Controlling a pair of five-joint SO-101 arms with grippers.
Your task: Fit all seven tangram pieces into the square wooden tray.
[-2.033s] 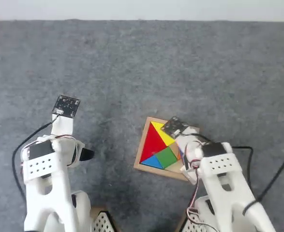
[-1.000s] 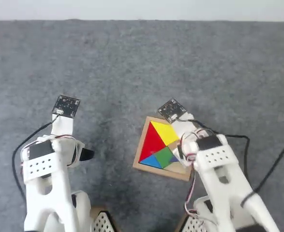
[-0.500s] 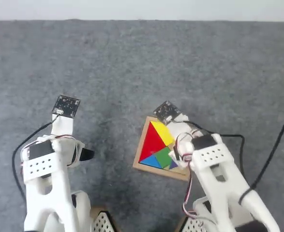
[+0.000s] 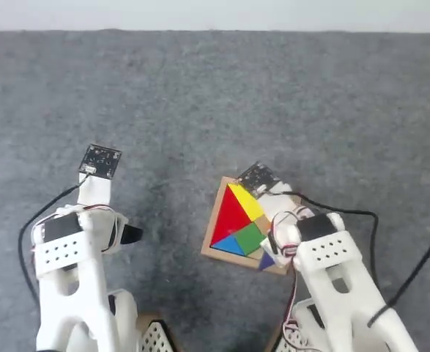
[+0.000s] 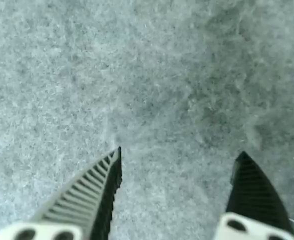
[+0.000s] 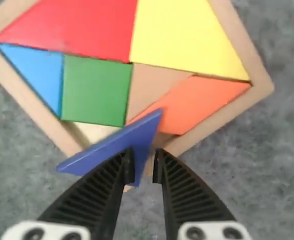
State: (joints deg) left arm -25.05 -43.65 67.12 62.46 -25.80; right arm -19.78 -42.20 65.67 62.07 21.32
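– Where's the flat dark blue piece [image 6: 111,145]?
– Pinched in the right gripper [image 6: 141,165], tilted over the square wooden tray's [image 6: 259,90] near corner, beside the orange parallelogram [image 6: 197,102].
– And the left gripper [image 5: 179,170]?
– Spread above fuzzy grey carpet [image 4: 200,95], well left of the tray.

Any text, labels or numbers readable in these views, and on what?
None readable. The square wooden tray, its coloured tangram pieces and the dark blue wooden piece in the right gripper are plain.
The small black circuit board on the left arm has specks too small to read.
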